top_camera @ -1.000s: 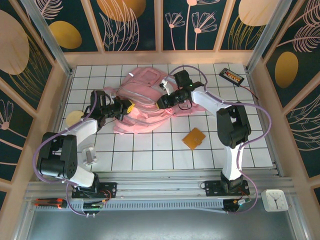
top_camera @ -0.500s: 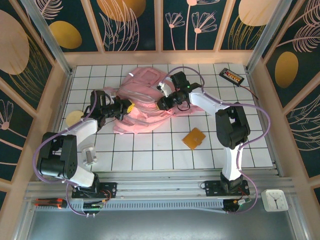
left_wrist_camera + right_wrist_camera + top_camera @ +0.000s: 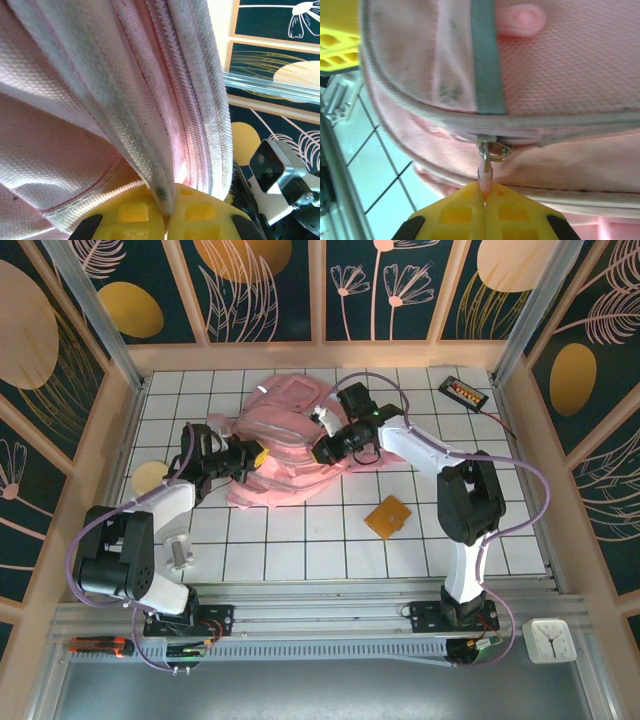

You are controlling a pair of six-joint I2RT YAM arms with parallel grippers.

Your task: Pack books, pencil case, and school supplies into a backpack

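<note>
The left end effector [image 3: 250, 453] and right end effector [image 3: 325, 448], seen from above, both clench the slumped pink backpack [image 3: 290, 425]. The flat orange pad [image 3: 387, 515] lies apart from the backpack, on its near side. Left wrist: yellow ribbed pads [image 3: 200, 212] pinch a woven seam [image 3: 150, 167]. Right wrist: pads [image 3: 460, 212] grip the small zipper tab [image 3: 484, 175]. Likely unzipping; the next move is a steady pull along the track.

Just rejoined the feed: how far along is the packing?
Done: contents hidden, cannot tell. In hand: left tool pinches an edge seam of the backpack; right tool is shut on its zipper pull. Left: the orange pad lies on the table, outside the backpack.
</note>
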